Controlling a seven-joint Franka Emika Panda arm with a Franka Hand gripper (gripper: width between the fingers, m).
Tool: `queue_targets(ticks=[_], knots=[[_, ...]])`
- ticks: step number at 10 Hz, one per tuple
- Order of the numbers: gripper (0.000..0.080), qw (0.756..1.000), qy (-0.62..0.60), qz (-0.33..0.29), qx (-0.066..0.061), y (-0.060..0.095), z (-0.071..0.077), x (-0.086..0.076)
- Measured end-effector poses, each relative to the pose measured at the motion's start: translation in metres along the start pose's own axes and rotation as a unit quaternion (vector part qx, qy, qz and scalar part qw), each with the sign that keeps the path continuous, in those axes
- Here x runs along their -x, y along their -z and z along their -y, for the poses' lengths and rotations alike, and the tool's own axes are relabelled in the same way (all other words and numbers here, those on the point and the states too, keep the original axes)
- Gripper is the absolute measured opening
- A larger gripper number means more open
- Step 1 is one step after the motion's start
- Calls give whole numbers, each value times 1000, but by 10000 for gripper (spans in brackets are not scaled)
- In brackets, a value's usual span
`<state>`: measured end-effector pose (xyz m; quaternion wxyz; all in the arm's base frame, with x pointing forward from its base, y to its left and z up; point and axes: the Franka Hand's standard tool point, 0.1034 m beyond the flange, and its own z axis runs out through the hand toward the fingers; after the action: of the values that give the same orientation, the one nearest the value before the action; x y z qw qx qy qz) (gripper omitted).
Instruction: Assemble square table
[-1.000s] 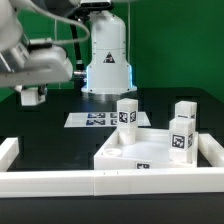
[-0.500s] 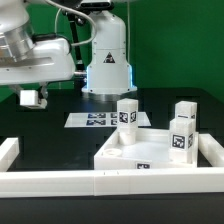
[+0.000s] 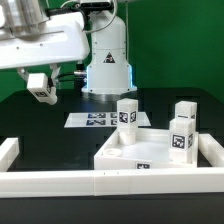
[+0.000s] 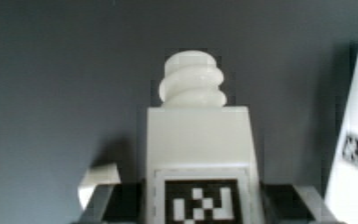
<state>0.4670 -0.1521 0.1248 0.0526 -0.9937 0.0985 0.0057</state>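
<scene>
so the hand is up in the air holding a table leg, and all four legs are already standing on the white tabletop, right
Not quite. The exterior view shows only three legs standing on the tabletop, not four. The rest holds: the hand is up in the air, and the wrist view shows it holding a leg, the fourth one.

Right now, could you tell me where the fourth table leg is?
The leg is in the gripper, raised at the exterior view's upper left, away from the tabletop.
</scene>
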Motion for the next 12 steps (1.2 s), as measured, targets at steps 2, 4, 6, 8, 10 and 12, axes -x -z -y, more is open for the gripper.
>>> queue_targets(ticks=[2,4,6,8,10,12], knots=[[287,999,3,-46,8,8,7,-8],[287,992,6,-119,37,8,-6,-9],[287,991,9,-129,44,5,-8,-7],[287,990,-1,-132,41,2,6,-10],[287,989,-8,-144,30,7,37,-31],[287,988,-18,-154,24,6,60,-50]])
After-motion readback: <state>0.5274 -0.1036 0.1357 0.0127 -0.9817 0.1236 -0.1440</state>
